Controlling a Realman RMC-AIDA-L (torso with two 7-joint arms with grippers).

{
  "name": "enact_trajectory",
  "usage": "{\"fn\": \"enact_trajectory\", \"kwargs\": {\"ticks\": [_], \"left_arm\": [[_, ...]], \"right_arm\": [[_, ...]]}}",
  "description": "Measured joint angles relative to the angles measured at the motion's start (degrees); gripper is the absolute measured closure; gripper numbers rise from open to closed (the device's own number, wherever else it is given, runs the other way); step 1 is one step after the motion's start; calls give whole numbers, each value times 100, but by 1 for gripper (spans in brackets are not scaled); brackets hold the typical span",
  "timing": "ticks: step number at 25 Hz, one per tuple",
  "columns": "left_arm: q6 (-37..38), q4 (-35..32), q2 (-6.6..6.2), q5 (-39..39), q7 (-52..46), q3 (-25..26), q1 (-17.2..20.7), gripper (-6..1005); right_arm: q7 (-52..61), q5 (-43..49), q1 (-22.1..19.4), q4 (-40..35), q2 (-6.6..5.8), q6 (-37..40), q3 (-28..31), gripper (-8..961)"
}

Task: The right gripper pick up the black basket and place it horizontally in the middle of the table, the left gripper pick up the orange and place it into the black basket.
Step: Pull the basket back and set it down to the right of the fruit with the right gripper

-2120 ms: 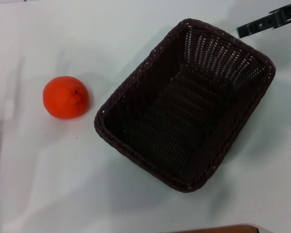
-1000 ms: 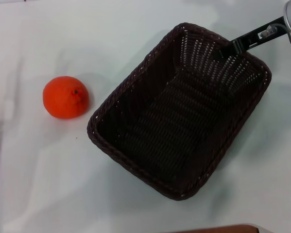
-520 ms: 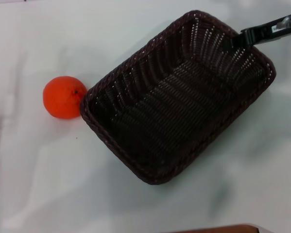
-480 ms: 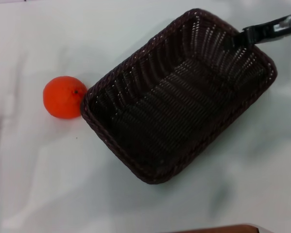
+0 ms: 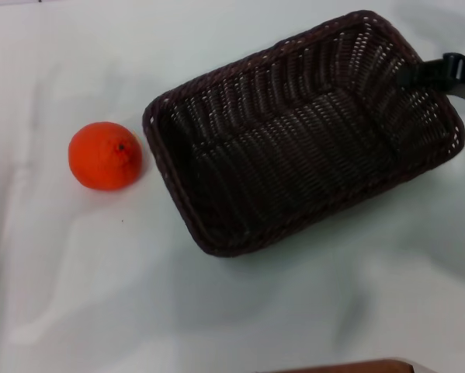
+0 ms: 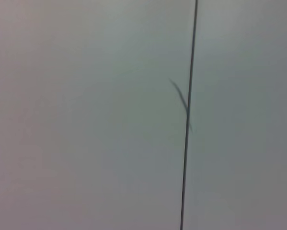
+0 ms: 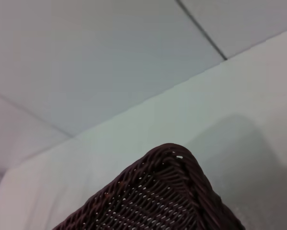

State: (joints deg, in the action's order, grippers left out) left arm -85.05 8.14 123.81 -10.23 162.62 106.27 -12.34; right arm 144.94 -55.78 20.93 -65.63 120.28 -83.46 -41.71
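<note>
We see a pale, whitish bench filling the head view, with a grey wall and a thin dark seam behind it in the wrist views. On it we count one black basket and one orange.

The basket sits right of centre, its open side up. Its long axis runs from the near left up toward the far right, tilted a little off level. One short end faces the orange; the other short end is at the right edge of the view. The right wrist view shows only one braided corner of the basket.

The orange lies on the bench to the left of the basket, near it but apart, with its small dark stem dot facing up and to the right.

We count one claw in view: the right claw reaches in from the right edge and is clamped on the basket's rim at the far right short end. The left claw does not show in any view.
</note>
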Motion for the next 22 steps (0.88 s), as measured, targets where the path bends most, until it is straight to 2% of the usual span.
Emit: {"fn": "enact_trajectory", "kwargs": {"ticks": [6, 14, 22], "left_arm": [[13, 15, 8, -2, 33, 1, -94, 139], [21, 12, 25, 3, 33, 7, -128, 139], [24, 12, 29, 4, 33, 8, -136, 140]], "right_arm": [[-62, -465, -355, 295, 13, 301, -21, 739], [-587, -1207, -411, 1311, 7, 892, -41, 738], [-714, -1414, -400, 1641, 9, 1033, -38, 738]]}}
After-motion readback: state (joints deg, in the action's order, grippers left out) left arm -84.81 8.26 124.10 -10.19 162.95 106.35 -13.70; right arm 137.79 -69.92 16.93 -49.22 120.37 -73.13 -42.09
